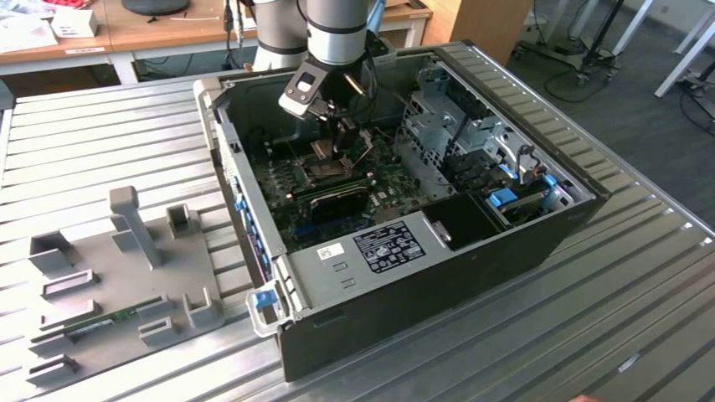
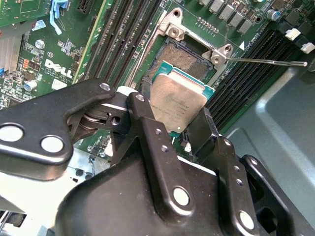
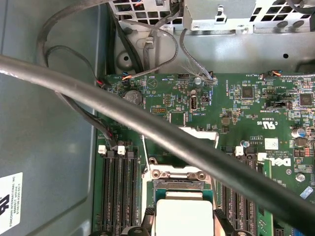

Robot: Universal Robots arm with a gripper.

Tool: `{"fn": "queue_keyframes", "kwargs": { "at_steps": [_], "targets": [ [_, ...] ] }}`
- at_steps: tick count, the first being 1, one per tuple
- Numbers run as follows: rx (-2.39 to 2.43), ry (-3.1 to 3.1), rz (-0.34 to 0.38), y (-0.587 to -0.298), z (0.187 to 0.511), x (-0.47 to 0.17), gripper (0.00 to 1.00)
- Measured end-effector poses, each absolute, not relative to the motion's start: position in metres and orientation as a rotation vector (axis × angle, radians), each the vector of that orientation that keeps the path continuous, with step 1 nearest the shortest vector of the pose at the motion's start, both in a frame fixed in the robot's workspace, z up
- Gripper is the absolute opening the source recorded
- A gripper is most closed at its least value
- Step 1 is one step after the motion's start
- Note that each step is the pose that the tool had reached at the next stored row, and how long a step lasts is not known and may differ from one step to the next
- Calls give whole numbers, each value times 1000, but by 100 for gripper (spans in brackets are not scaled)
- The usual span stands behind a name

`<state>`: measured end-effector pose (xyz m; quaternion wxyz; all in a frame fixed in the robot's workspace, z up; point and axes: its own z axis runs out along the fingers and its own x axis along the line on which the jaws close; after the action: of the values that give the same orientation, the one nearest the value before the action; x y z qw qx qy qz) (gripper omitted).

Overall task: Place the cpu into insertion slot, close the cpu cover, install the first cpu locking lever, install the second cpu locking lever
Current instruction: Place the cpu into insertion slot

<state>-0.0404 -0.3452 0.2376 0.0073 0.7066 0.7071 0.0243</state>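
Note:
In the second wrist view my gripper [image 2: 173, 115] is shut on the cpu [image 2: 178, 101], a flat square chip with a dull grey top, one black finger [image 2: 147, 123] on each side. The chip hangs tilted just above the insertion slot [image 2: 183, 53], a dark square socket with a metal rim on the green motherboard [image 2: 54, 54]. The first wrist view shows the cpu [image 3: 184, 214] over the slot's rim [image 3: 177, 174], with what looks like the raised cpu cover [image 3: 198, 133] beyond. A thin locking lever [image 2: 268, 62] sticks out sideways. In the exterior view the gripper [image 1: 341, 134] reaches into the case.
Long black memory slots [image 2: 130, 37] flank the socket on both sides. A thick grey cable [image 3: 147, 129] crosses the first wrist view. The open computer case [image 1: 558, 226] has drive cages toward the exterior view's right. A grey fixture plate [image 1: 112, 285] lies on the slatted table.

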Motion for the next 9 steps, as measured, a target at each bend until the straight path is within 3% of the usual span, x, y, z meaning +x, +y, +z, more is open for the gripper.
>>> {"fn": "queue_keyframes", "kwargs": {
  "at_steps": [9],
  "targets": [
    [2210, 2211, 76, -345, 233, -41, 54]
  ]
}}
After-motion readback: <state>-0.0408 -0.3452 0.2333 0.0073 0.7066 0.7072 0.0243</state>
